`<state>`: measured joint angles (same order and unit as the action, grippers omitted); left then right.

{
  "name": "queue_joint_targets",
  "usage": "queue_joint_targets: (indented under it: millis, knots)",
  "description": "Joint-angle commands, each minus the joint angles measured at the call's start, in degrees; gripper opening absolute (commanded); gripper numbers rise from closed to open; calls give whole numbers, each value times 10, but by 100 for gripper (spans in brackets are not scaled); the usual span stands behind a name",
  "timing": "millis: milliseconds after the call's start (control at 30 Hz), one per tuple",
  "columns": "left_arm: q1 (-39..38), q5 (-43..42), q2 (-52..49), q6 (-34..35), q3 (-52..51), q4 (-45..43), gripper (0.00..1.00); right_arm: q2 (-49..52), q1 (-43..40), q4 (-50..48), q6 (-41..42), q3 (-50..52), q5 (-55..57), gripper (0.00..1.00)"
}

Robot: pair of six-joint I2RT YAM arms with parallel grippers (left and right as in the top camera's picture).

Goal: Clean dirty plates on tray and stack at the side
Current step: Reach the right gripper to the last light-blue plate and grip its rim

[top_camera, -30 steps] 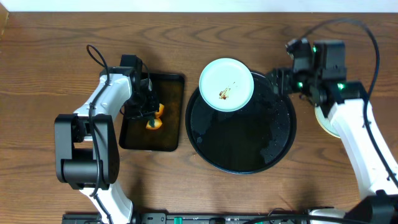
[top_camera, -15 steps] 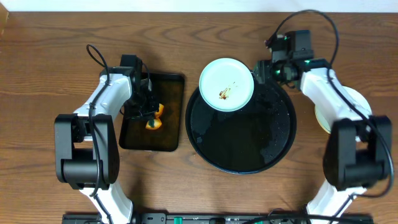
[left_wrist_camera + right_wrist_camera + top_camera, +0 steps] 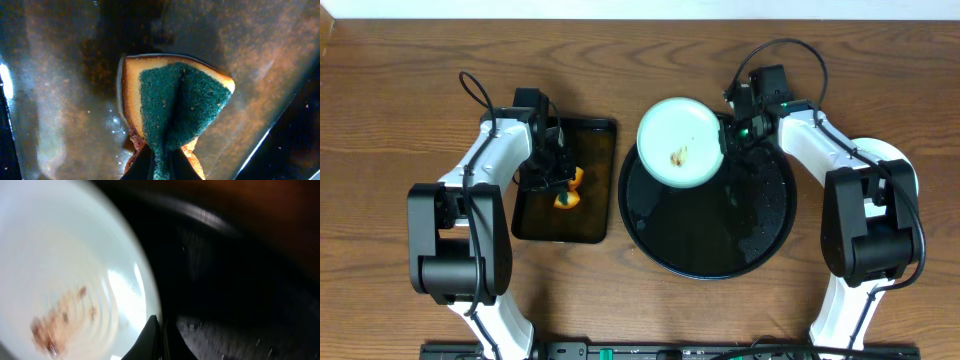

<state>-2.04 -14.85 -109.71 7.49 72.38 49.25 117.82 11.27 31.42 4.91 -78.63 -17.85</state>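
Brown-smeared mint plate (image 3: 685, 128); blk tray (image 3: 710, 245) (glossy); orange/grn sponge (image 3: 175, 100).

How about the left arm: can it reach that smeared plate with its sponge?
Probably yes: nothing lies between the left gripper, shut on the sponge, and the plate; the right gripper pinches only its far rim.

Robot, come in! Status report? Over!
Left hand shut on green-and-orange sponge. Right hand pinching smeared pale mint round plate rim, at glossy black round tray edge. Nothing blocking.

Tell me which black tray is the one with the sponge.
The rectangular tray, left of the round tray: the left gripper pinches the sponge there. The round one has only a smeared plate.
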Motion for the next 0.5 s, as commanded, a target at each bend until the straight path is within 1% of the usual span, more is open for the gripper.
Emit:
queue_joint_targets:
  millis: [0, 200, 333, 400, 467]
  knots:
    - [0, 5, 13, 3, 10, 5, 8, 4, 5, 37, 9, -2, -4, 1]
    - [0, 5, 13, 3, 10, 7, 8, 4, 4, 141, 19, -2, -3, 1]
    - [0, 5, 13, 3, 10, 6, 7, 4, 7, 176, 19, -2, -2, 1]
    - [0, 7, 13, 3, 10, -1, 7, 4, 9, 178, 19, -2, -2, 1]
    - [0, 25, 15, 21, 11, -13, 7, 4, 12, 177, 19, -2, 1, 1]
